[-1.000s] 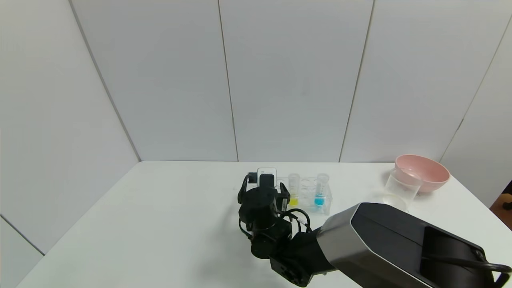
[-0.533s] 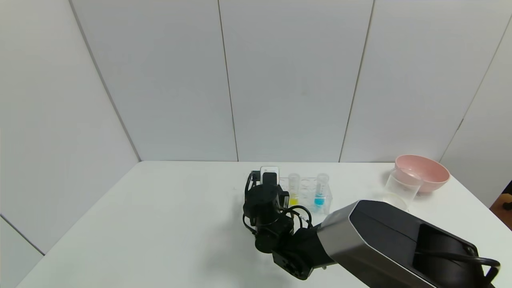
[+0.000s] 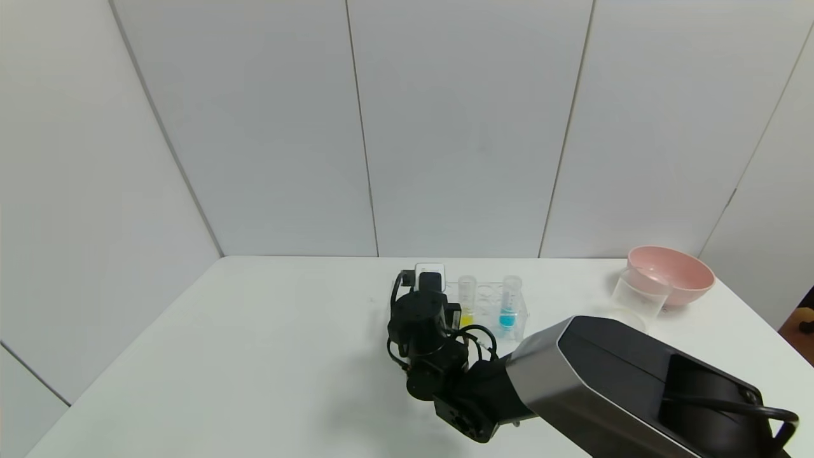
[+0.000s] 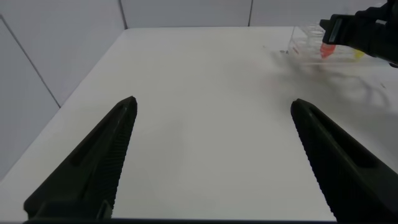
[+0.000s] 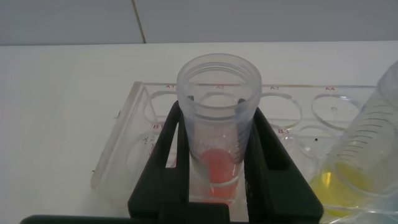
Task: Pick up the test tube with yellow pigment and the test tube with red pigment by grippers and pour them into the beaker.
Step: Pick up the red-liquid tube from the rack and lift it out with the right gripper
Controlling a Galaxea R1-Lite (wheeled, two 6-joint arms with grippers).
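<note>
Clear glossy plastic rack [image 5: 130,134] and red-pigment tube [image 5: 218,118], matt black gripper fingers [image 5: 264,171] — smooth white tabletop [image 3: 267,343], pink bowl [image 3: 674,273]

Lab — tube rack [image 3: 486,305] (white walls).

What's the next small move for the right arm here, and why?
Probably a straight lift. The right tool has its fingers on either side of the red test tube, which still sits upright in the rack; lifting vertically should clear its hole and the yellow tube alongside.

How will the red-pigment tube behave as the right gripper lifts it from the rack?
The test tube with red pigment looks like smooth, rigid plastic, so it may slip between the right gripper's fingers. Nearly empty, it is probably light. Open-topped, it would spill if tipped.
</note>
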